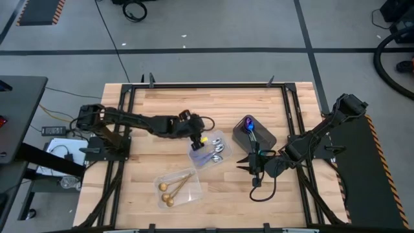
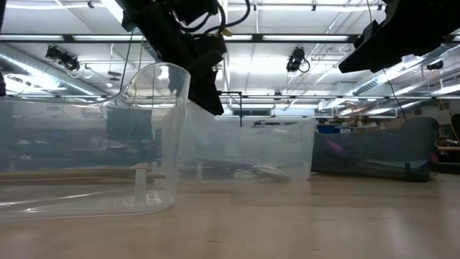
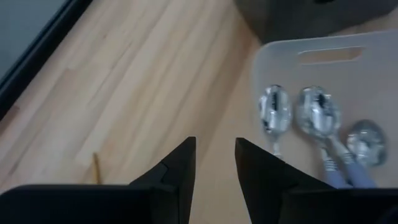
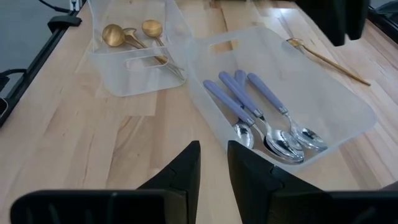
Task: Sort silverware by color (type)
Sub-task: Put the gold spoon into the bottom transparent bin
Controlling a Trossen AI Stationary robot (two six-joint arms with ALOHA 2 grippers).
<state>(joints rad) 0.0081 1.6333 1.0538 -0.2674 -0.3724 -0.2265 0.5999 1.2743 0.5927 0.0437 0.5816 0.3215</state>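
- Wooden desk (image 1: 155, 103) under us sits inside a black frame on a grey workshop floor, and the low view looks across it through clear tray walls to a long lit hall.
- Toward the left of the desk's near edge we see a clear tray (image 1: 194, 191) with three gold spoons (image 1: 169, 189) lying in it.
- Our left gripper (image 1: 196, 138) hangs at the far end of the middle clear tray (image 1: 223, 159), about mid-desk; its wrist view shows the jaws a narrow gap apart with nothing between them.
- That middle tray holds four silver spoons (image 4: 273, 134) with lilac handles, bowls together at one end.
- One gold spoon (image 4: 326, 57) lies loose on the wood just beyond that tray, almost under the left gripper; we judge it the left arm's next pick, and it belongs with the other gold ones.
- To do that well, we would come straight down across the thin handle, jaws set square to it, and keep clear of the tray wall beside it.
- Right of centre the dark grey tray (image 1: 265, 138) carries an iridescent purple-blue spoon (image 1: 248, 123).
- Our right gripper (image 1: 253, 169) waits near that tray's near corner, jaws slightly parted and empty.
- We would keep the right arm still while the left works, since both reach toward the same middle ground.
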